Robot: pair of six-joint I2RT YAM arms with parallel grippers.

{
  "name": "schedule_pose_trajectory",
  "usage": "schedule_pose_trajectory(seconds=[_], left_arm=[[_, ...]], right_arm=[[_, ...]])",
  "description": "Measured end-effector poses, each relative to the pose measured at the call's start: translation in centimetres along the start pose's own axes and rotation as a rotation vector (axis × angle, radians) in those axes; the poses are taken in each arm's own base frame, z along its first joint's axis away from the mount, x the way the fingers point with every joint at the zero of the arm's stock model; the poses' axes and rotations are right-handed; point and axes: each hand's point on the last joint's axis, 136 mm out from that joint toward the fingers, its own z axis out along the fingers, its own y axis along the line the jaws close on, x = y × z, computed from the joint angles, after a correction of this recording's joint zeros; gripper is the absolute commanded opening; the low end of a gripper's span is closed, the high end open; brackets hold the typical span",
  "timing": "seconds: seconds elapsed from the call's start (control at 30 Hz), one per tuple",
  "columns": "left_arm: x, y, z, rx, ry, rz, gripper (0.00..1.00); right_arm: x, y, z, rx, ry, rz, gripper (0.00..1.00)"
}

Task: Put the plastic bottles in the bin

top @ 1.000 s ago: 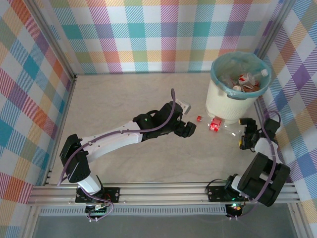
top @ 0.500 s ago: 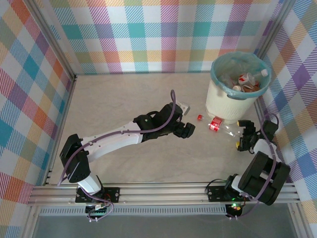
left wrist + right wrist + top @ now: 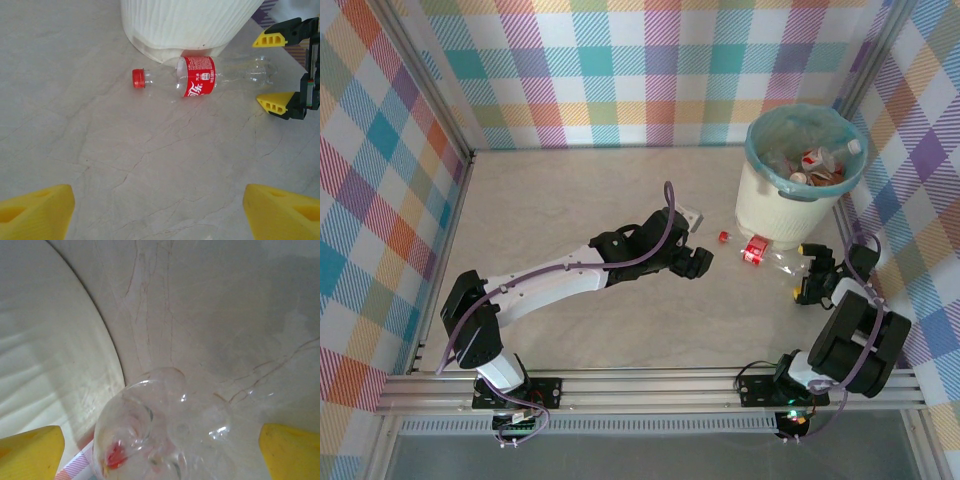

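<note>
A clear plastic bottle (image 3: 761, 253) with a red label and red cap lies on its side at the foot of the bin (image 3: 752, 150), cap pointing left. The cream bin with its teal bag holds several more bottles (image 3: 818, 163). My right gripper (image 3: 804, 271) is open, and its yellow fingertips straddle the bottle's base without touching it. In the right wrist view the base (image 3: 165, 435) sits between the fingertips (image 3: 30, 452). My left gripper (image 3: 704, 259) is open over bare table, left of the cap. In the left wrist view the bottle (image 3: 200, 76) lies ahead below the bin (image 3: 190, 20), with the right gripper (image 3: 274, 71) at its base.
The checked right wall (image 3: 910, 170) stands close behind the right arm. The bin's wall (image 3: 45, 340) curves just left of the right gripper. Open marble table (image 3: 570, 190) stretches to the left and back.
The right gripper has edged left, closer round the bottle's base, and its arm has lifted a little. The left arm and the bottle have hardly moved.
</note>
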Motion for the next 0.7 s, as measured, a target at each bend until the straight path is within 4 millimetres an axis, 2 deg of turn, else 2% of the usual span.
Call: schedule_pose_trajectory(seconds=[0.2, 0.53, 0.7], left_arm=[[0.0, 0.01, 0.0, -0.001, 0.0, -0.003, 0.88], [-0.01, 0.06, 0.0, -0.004, -0.001, -0.003, 0.88], [-0.02, 0.07, 0.0, -0.004, -0.001, -0.003, 0.88]], right_arm=[[-0.21, 0.16, 0.22, -0.007, -0.004, 0.047, 0.97], [-0.39, 0.46, 0.34, -0.025, -0.022, 0.112, 0.98], [0.52, 0.96, 0.79, -0.042, -0.006, 0.097, 0.98]])
